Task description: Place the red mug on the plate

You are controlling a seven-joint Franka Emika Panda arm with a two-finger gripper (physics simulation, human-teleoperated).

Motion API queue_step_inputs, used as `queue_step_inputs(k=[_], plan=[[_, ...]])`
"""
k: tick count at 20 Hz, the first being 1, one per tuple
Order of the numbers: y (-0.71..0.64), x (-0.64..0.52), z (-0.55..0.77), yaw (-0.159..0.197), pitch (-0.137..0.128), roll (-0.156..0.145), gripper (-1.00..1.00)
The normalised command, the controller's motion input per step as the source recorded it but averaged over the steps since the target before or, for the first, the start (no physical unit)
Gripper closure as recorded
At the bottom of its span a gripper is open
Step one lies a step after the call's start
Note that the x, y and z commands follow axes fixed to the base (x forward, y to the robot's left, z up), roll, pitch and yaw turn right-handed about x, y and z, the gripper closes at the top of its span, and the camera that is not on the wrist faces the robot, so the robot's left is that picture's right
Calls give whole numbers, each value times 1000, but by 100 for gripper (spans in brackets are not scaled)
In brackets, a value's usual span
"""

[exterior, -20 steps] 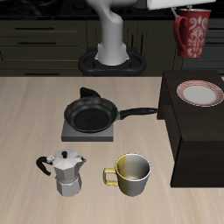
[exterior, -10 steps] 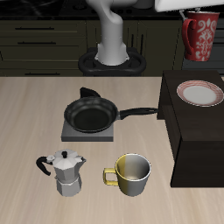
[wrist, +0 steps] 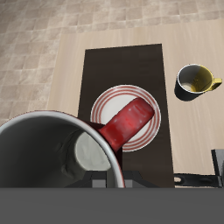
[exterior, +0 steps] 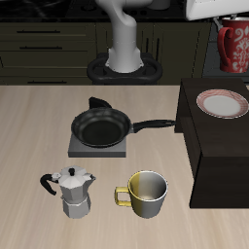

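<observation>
Up high, the claw [exterior: 231, 19] grips the red mug [exterior: 233, 48] by its rim, carrying it in the air above the plate [exterior: 221, 102]. Glossy, white-patterned, the mug hangs upright; the round, pink-rimmed plate rests on a dark block [exterior: 216, 146].

The robot arm [exterior: 123, 34] is a smooth, rounded column in pale grey-white, glossy with soft shading along its curved sides. It rises from a flat black base plate [exterior: 124, 70] with rounded ends. At the upper edge a white link [exterior: 209, 8] shows with blocky, angular faces.
</observation>
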Motion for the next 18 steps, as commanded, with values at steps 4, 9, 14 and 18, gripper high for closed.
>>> queue_step_inputs(k=[4, 9, 14, 18], plan=[[18, 35, 87, 5, -20, -2, 100], [-104, 129, 43, -13, 0, -44, 100], [-36, 122, -59, -1, 16, -13, 100], [51, 162, -77, 12, 10, -7, 100]])
